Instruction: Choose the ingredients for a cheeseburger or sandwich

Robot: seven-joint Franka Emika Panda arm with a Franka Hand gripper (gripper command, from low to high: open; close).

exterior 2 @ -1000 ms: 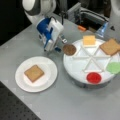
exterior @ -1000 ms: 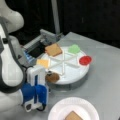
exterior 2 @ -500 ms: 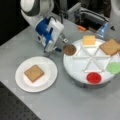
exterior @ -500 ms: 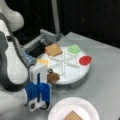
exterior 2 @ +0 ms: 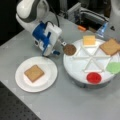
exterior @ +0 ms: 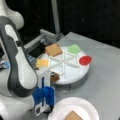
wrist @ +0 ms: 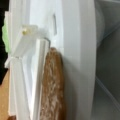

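My gripper (exterior 2: 62, 44), on a blue and white hand, reaches over the near rim of the round white divided tray (exterior 2: 75, 76). Its tips are at the edge of the dark brown patty (exterior 2: 69, 49), which lies in its compartment (exterior: 53, 77). The wrist view shows the patty (wrist: 51, 85) close up, against a divider wall and the tray rim (wrist: 80, 50). A yellow cheese square (exterior 2: 89, 40) and a toast square (exterior 2: 110, 46) lie in other compartments. One toast square (exterior 2: 34, 73) lies on the white plate (exterior 2: 50, 82), to the left in a front view.
A green lettuce piece (exterior 2: 113, 67) and a red disc (exterior 2: 94, 77) sit in two more tray compartments. Grey metal hardware (exterior: 43, 40) stands behind the tray. The robot's white arm (exterior: 15, 65) fills a front view's left side.
The gripper has edged slightly closer to the patty at the tray's rim. The food pieces and the plate have not moved.
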